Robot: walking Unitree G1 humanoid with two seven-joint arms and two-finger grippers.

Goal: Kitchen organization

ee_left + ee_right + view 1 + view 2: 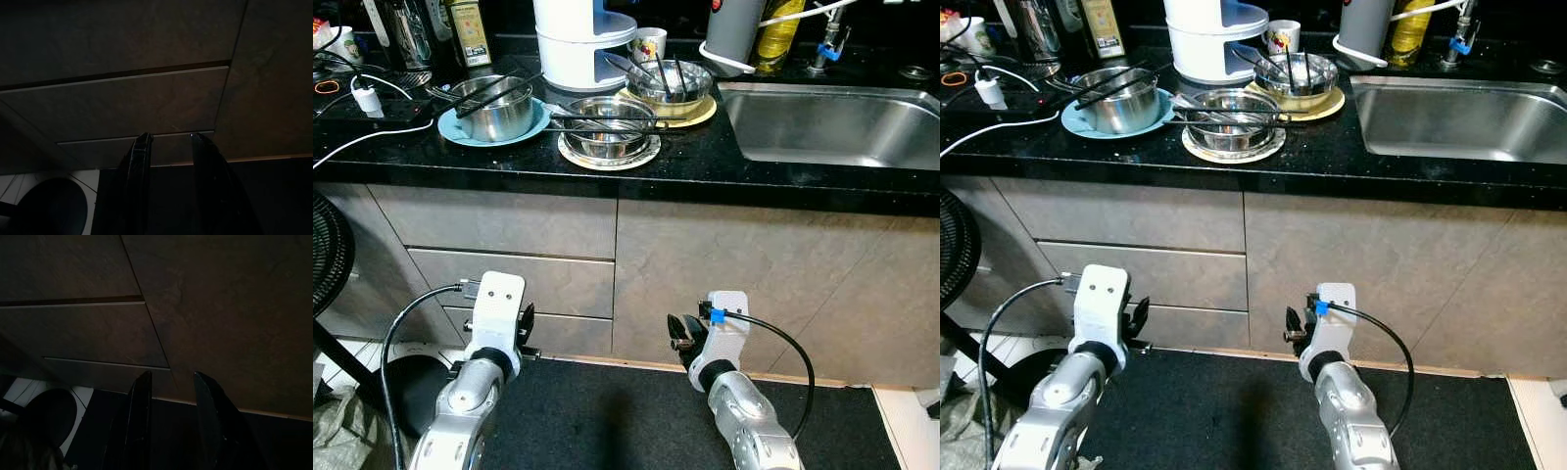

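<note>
On the black counter [705,162] stand three steel bowls on plates: one bowl [492,108] on a blue plate [460,132] with chopsticks across it, a middle bowl [607,125] on a white plate, and a far bowl [671,80] on a yellow plate holding utensils. Both arms hang low before the cabinet fronts. My left gripper [168,139] and right gripper [171,377] are open, fingers apart, nothing between them, facing the drawers.
A steel sink [832,122] lies at the right of the counter. White stacked containers [579,39], a mug [648,43], bottles and a charger with cable [367,98] line the back. A black fan [328,255] stands at the left; a dark mat [607,421] covers the floor.
</note>
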